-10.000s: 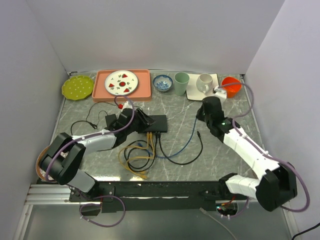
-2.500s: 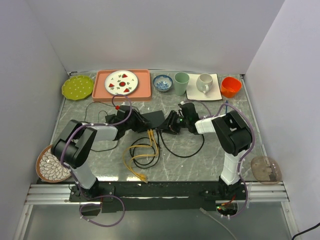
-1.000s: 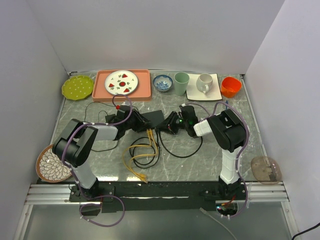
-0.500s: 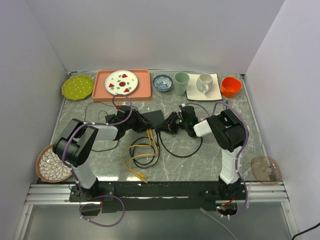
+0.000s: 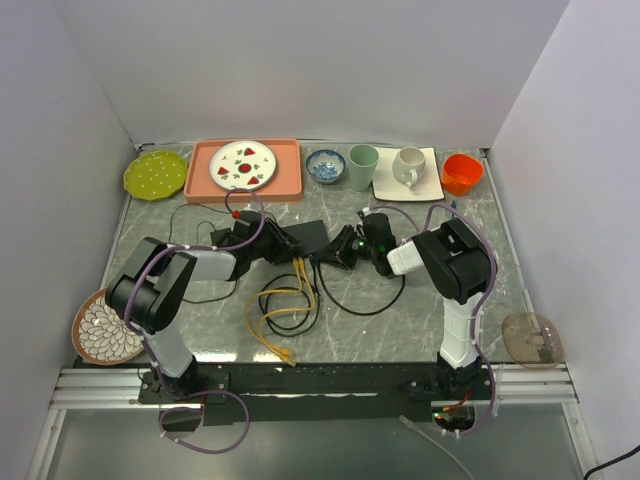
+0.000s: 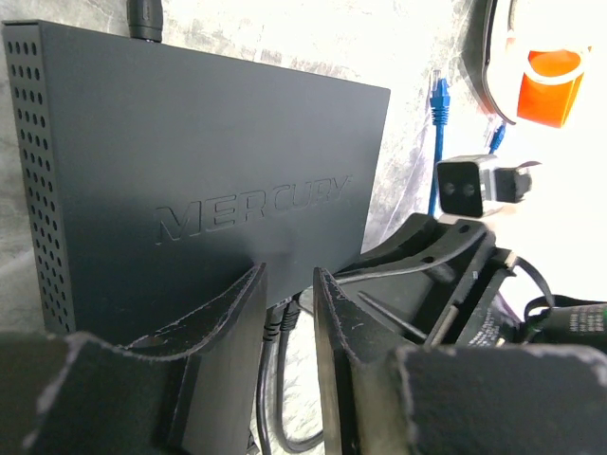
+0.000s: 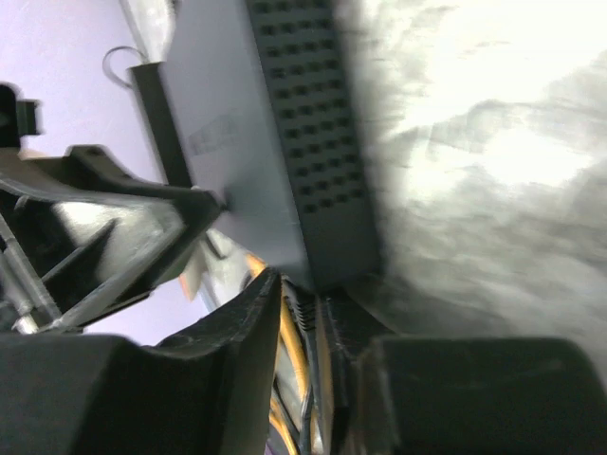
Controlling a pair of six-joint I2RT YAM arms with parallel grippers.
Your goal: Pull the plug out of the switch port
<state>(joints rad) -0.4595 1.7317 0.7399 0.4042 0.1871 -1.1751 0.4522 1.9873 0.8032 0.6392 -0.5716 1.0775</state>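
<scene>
Right pincer (image 7: 302, 284), formerly far right, now opposite left pincer (image 6: 289, 277) at the one switch (image 6: 209, 142); gaps narrow, grip unclear.

The switch (image 6: 209, 142) is showing matte black, with rows of small holes down its side. A black ribbed plug (image 7: 302, 308) is sitting at its edge, yellow cables (image 5: 272, 312) coiling nearby. The counter (image 5: 380, 330) beneath is showing grey marble veining. Well behind the switch, a white plate (image 5: 243, 165) with red strawberries is lying on a salmon tray (image 5: 197, 180).
</scene>
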